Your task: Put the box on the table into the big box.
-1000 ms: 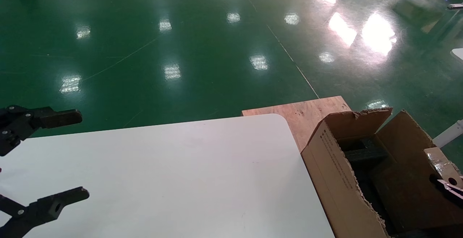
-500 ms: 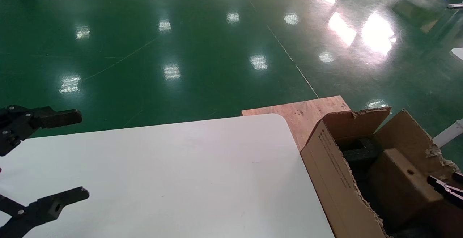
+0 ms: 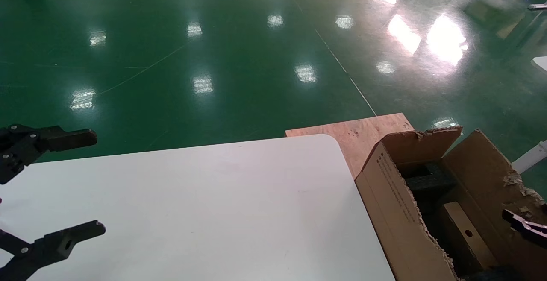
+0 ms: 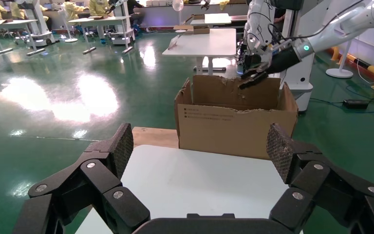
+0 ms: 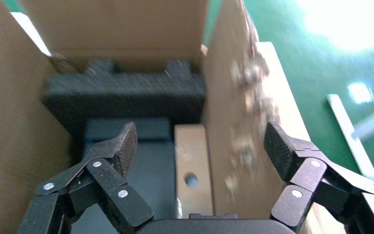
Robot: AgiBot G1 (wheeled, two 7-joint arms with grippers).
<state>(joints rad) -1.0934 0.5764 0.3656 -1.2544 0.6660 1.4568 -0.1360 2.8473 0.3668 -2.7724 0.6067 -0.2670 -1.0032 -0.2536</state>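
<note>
Right wrist view looks straight down into big box [image 5: 107,29]: box [image 5: 191,168] sits inside, hole up, against carton wall beside dark foam [image 5: 124,95]. Right gripper [image 5: 198,142] above it, fingers spread wide, holding nothing. Head view catches only its tip at the edge. Left gripper [image 3: 72,185] parked over table [image 3: 205,204], jaws wide apart too, empty.

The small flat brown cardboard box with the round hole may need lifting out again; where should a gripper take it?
Come from above with the right gripper. The small flat brown cardboard box stands on edge against the big torn carton's wall, so pinch its upturned narrow edge, across the thickness.
</note>
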